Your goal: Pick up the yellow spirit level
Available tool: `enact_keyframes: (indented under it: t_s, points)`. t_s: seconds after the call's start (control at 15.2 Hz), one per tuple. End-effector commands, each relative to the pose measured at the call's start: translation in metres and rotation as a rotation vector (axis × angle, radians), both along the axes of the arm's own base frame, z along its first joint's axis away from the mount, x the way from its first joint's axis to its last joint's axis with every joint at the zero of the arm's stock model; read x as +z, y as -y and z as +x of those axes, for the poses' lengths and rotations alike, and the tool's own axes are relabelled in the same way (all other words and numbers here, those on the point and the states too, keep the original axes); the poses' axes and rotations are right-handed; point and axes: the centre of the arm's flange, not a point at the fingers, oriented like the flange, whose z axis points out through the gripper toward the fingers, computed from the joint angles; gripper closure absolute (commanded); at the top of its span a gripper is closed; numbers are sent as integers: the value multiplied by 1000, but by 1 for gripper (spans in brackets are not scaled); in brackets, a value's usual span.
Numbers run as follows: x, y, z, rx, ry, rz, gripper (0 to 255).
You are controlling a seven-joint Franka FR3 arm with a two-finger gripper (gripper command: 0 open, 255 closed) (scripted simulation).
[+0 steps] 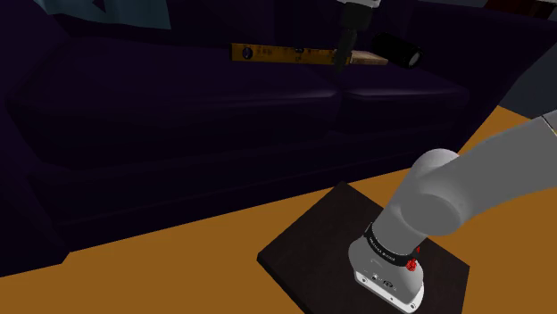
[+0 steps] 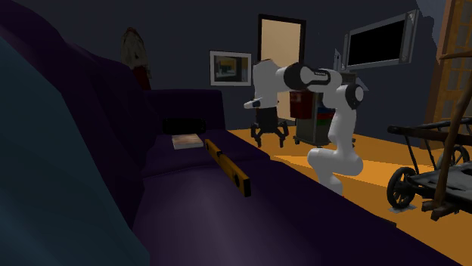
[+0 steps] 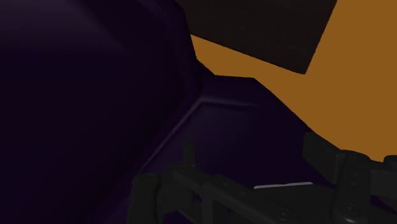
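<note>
Currently, the long yellow spirit level [image 2: 227, 168] stands on its narrow edge on the dark purple sofa seat [image 2: 189, 200], its long axis running along the seat. The black two-finger hand [image 2: 270, 140] hangs empty with fingers spread wide, near the level's end by the flat tan book [image 2: 187, 141]. From the hand, the bar extends toward the shoulder view's left. The height gap between hand and level cannot be judged, and dim light obscures the level's detail.

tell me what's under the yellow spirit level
The long yellow spirit level stands on its narrow edge on the dark purple sofa seat, well clear of the backrest. Nothing else shows beneath it; the strip of seat directly under it is covered.
</note>
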Motion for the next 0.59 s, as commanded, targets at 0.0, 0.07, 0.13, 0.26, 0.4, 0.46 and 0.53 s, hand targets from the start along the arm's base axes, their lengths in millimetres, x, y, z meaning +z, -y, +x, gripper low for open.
enact_keyframes:
  t_s: [0.0,0.07,0.13,0.26,0.4,0.46,0.53]
  points:
    - [2,17,20,105,14,2,0]
    - [2,25,31,152,21,4,0]
    - [2,32,42,200,27,5,0]
    - [3,45,65,296,40,8,0]
    - [4,55,88,392,53,12,0]
    - [5,60,101,440,59,13,0]
    - [6,64,113,488,65,15,0]
